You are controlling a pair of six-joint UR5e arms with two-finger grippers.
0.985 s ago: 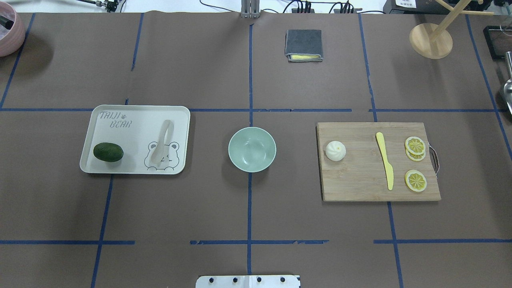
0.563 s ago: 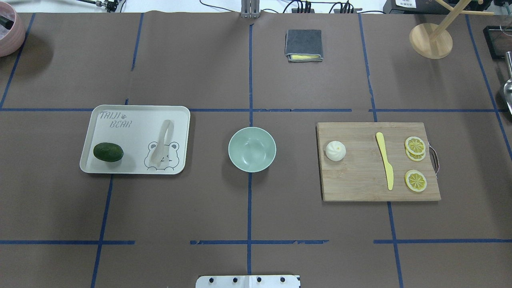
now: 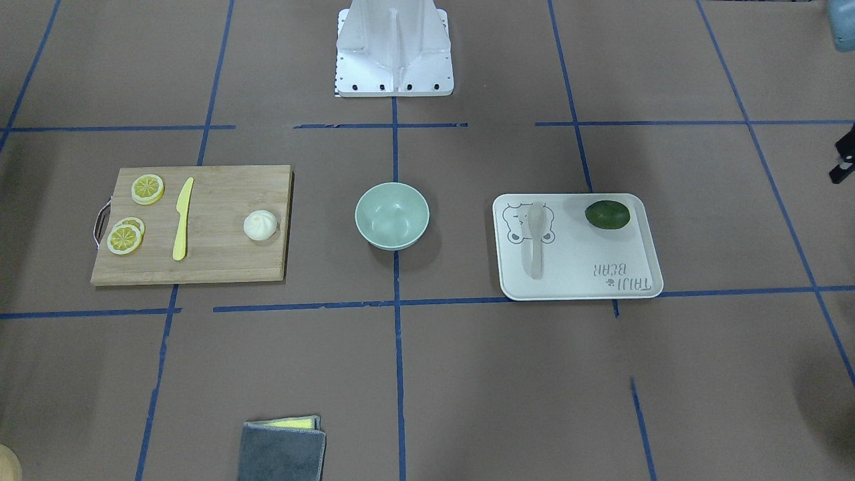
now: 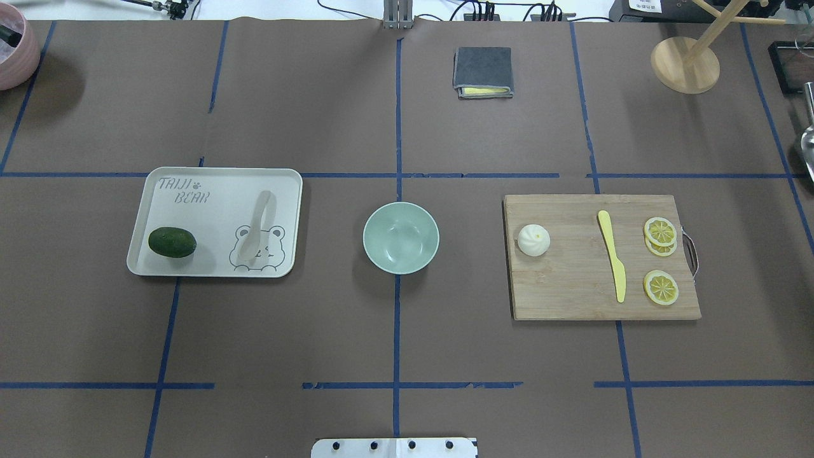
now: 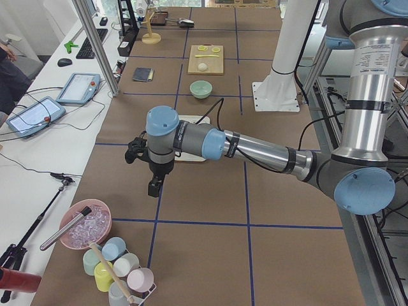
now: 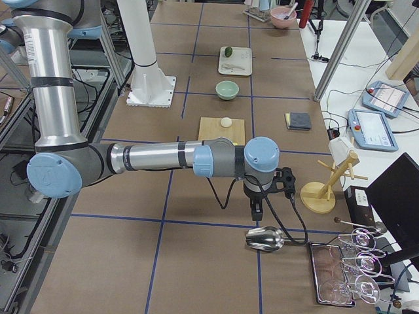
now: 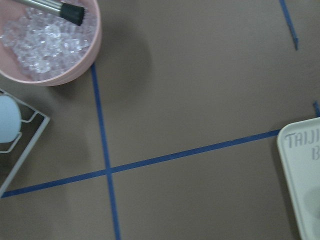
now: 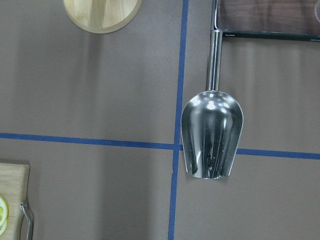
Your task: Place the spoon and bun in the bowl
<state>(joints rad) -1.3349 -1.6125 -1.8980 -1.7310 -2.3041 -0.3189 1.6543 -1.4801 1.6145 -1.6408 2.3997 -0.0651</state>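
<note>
The off-white spoon (image 4: pixel 257 226) lies on a cream tray (image 4: pixel 216 184) at the table's left, but at the right in the front view (image 3: pixel 535 240). The white pleated bun (image 4: pixel 533 240) sits on the left part of a wooden cutting board (image 4: pixel 572 286), but on the right part in the front view (image 3: pixel 260 225). The mint-green bowl (image 4: pixel 400 237) stands empty at the centre between them. My left gripper (image 5: pixel 153 185) hangs over the table far left of the tray. My right gripper (image 6: pixel 256 212) hangs far right of the board, above a metal scoop. I cannot tell whether either is open or shut.
A dark green fruit (image 4: pixel 172 242) lies on the tray. A yellow knife (image 4: pixel 612 254) and lemon slices (image 4: pixel 660 286) lie on the board. A grey cloth (image 4: pixel 482 71), a wooden stand (image 4: pixel 685 63), a metal scoop (image 8: pixel 212 132) and a pink bowl of ice (image 7: pixel 47 42) sit at the edges.
</note>
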